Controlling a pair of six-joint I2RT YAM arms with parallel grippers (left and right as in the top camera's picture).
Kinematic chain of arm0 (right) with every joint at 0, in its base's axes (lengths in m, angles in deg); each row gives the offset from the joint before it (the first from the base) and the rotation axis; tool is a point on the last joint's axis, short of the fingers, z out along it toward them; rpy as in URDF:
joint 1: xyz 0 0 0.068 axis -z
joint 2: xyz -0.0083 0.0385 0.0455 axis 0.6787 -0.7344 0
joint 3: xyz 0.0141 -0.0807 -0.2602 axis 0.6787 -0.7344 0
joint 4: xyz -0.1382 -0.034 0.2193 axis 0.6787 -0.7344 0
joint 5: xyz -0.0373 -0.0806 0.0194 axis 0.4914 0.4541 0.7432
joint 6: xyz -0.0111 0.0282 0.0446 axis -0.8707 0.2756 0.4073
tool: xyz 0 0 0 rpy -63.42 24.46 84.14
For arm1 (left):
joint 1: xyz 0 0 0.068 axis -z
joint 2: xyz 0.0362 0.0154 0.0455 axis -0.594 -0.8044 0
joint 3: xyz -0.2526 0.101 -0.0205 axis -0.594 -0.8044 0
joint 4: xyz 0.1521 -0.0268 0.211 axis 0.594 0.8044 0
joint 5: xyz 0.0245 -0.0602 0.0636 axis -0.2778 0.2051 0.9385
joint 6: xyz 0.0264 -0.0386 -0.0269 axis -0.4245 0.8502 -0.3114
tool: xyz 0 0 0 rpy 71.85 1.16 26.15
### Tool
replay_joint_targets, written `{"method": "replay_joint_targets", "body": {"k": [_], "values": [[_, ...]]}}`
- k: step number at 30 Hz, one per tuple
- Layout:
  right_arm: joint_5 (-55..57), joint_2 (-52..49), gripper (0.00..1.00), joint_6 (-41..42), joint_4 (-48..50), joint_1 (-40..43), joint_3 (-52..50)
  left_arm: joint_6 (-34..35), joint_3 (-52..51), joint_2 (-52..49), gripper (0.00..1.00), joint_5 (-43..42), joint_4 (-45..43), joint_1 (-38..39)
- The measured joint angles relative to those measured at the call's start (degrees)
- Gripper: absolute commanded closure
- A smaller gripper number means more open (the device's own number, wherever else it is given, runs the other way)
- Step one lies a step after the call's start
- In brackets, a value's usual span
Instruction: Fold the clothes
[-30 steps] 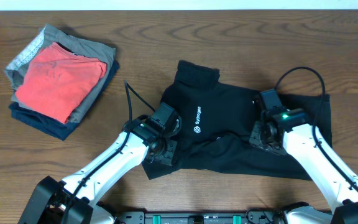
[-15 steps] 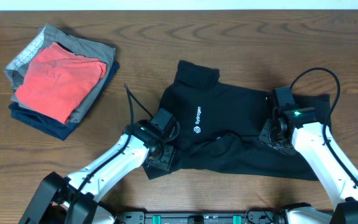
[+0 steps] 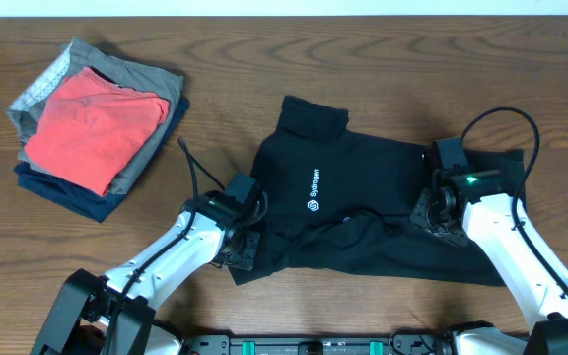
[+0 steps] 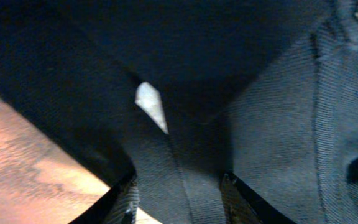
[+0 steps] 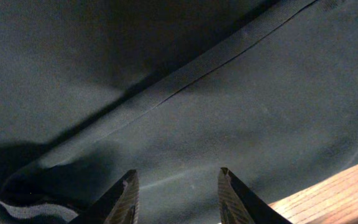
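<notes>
From above, the black shirt (image 3: 363,187) lies spread on the worktop (image 3: 264,59), centre to right. Its collar points left and its long axis runs left to right. The left hand (image 3: 248,248) sits at the near-left corner of the shirt, so the cloth lies right and far of it. The right hand (image 3: 434,217) hovers over the right part, nearer the right edge. A stack of folded garments (image 3: 92,128) is far left, well apart.

In the left wrist view, the jaws stand apart with a fold of the shirt (image 4: 229,62) running between them. I judge they are not yet pinching it.

In the right wrist view, the jaws are also apart, over flat cloth with a seam (image 5: 185,87), and hold nothing.
</notes>
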State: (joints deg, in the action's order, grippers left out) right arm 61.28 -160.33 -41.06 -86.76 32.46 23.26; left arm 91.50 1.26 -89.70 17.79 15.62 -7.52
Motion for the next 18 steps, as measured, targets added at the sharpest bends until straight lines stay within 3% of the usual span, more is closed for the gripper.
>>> {"method": "replay_joint_targets", "body": {"k": [10,12,16,18], "values": [[-0.02,0.0,0.6,0.0,-0.02,0.0,0.0,-6.16,0.0,0.0,0.56,-6.99,0.94,0.0],[-0.02,0.0,0.6,0.0,-0.02,0.0,0.0,-7.1,0.0,0.0,0.63,-8.22,1.18,-0.02],[-0.02,0.0,0.6,0.0,-0.15,0.0,0.0,-8.63,0.0,0.0,0.88,-9.55,1.25,-0.02],[-0.04,0.0,0.6,0.0,-0.39,0.0,0.0,-8.94,0.0,0.0,0.92,-9.94,1.25,-0.02]]}}
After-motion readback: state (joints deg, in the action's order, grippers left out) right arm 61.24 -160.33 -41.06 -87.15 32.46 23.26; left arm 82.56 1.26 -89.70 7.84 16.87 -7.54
